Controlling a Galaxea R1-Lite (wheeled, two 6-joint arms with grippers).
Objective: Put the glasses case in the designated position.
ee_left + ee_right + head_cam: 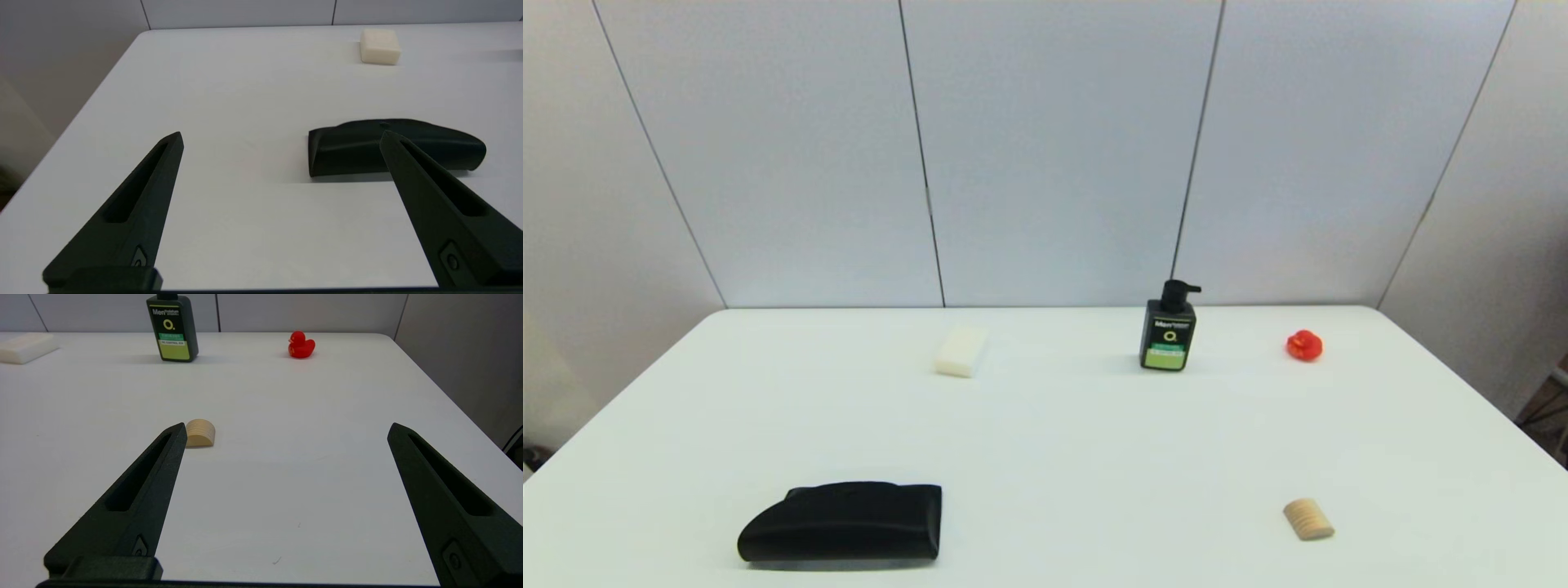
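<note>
Glasses case [843, 523] lay flat on the white table [1062, 433], near its front edge on the robot's left. Rounded, tapered end pointed toward the table's left edge; squared end faced the table's middle. Nothing touched it.

Taking the case as landmark: a white block [961, 352] sat well behind it, toward the back wall. A black pump bottle [1169, 327] with a green label stood upright farther back and to the right of the case. A red toy duck [1304, 345] sat further right again, near the back right corner. A small tan wooden half-round [1308, 519] lay far to the right of the case, about as close to the front edge as the case was.

Left gripper [282, 136] was held low over the table at the front edge, fingers spread wide and gripping nothing. In the left wrist view the case [367, 147] lay ahead of it, apart from the fingers; one finger [429, 196] overlapped the case in the picture only. The white block [380, 45] showed beyond.

Right gripper [286, 428] was likewise low and level at the front edge, well to the right of the case, fingers wide apart and empty. The wooden half-round [200, 433] showed just past one fingertip [163, 457], with no contact visible; bottle [173, 328] and duck [301, 345] stood farther off.

Neither arm appeared in the head view.
</note>
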